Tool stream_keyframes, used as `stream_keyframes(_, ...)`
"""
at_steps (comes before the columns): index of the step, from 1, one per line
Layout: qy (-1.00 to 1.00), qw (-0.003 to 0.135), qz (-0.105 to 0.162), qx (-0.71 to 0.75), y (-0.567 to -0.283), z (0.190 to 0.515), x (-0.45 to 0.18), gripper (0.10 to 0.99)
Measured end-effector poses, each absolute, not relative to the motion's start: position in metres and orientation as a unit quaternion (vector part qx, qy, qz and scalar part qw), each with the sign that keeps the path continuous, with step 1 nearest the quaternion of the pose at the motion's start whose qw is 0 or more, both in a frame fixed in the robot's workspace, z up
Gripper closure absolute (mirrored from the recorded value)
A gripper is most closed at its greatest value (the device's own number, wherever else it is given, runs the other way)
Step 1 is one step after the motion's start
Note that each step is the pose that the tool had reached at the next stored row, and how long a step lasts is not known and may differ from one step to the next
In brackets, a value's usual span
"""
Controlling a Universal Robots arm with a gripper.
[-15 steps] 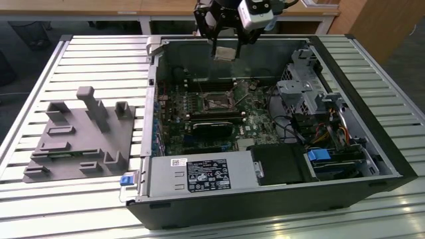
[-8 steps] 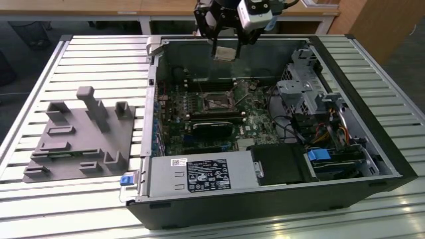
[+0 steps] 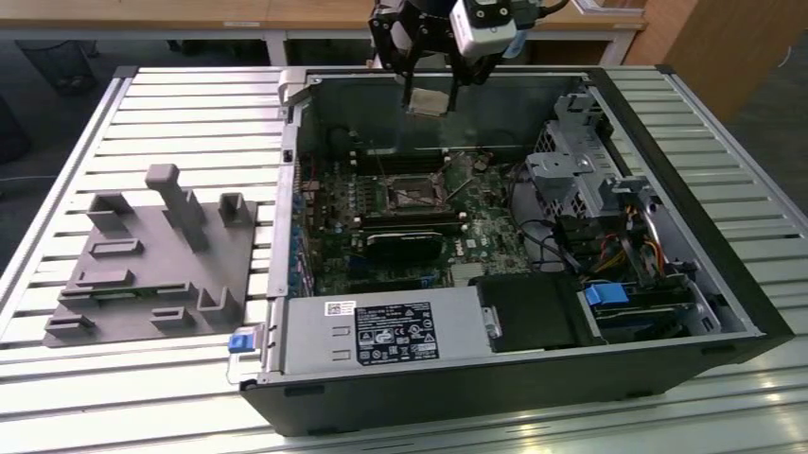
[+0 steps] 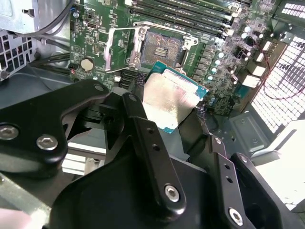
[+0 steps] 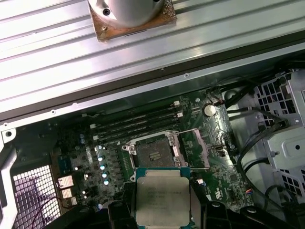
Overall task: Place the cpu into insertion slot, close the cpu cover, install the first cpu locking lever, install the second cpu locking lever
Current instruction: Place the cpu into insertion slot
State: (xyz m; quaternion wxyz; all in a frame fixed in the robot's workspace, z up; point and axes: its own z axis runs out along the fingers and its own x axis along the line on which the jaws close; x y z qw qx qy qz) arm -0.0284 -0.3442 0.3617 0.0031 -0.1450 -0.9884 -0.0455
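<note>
Slatted metal tabletop (image 3: 151,104) carries a grey moulded fixture (image 3: 151,265) by its edge at the exterior view's left, with an open computer case (image 3: 707,284) beside it. Above the case's interior, the gripper (image 3: 430,96) pinches the cpu (image 4: 174,100) in mid-air. Below, the insertion slot (image 3: 412,197) lies bare, its cpu cover (image 4: 110,46) swung open.

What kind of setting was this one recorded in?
Probably a robotics lab bench set up for PC assembly: an open desktop computer case lies on a slatted aluminium table, a grey parts fixture sits beside it, and the arm's hand holds the cpu above the case.
</note>
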Motion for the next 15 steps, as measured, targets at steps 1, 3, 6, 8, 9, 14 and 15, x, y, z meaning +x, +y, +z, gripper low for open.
stream_keyframes(1, -0.988, 0.003, -0.046, -0.146, -0.3442, 0.3617, -0.0283, 0.545)
stream_keyframes(3, -0.988, 0.003, -0.046, -0.148, -0.3442, 0.3617, -0.0283, 0.545)
stream_keyframes(6, -0.987, 0.003, -0.046, -0.152, -0.3442, 0.3617, -0.0284, 0.545)
stream_keyframes(8, -0.987, 0.003, -0.046, -0.154, -0.3442, 0.3617, -0.0283, 0.545)
stream_keyframes(9, -0.987, 0.003, -0.046, -0.156, -0.3442, 0.3617, -0.0283, 0.545)
stream_keyframes(14, -0.985, 0.002, -0.046, -0.163, -0.3442, 0.3617, -0.0284, 0.545)
stream_keyframes(15, -0.985, 0.002, -0.046, -0.165, -0.3442, 0.3617, -0.0283, 0.545)
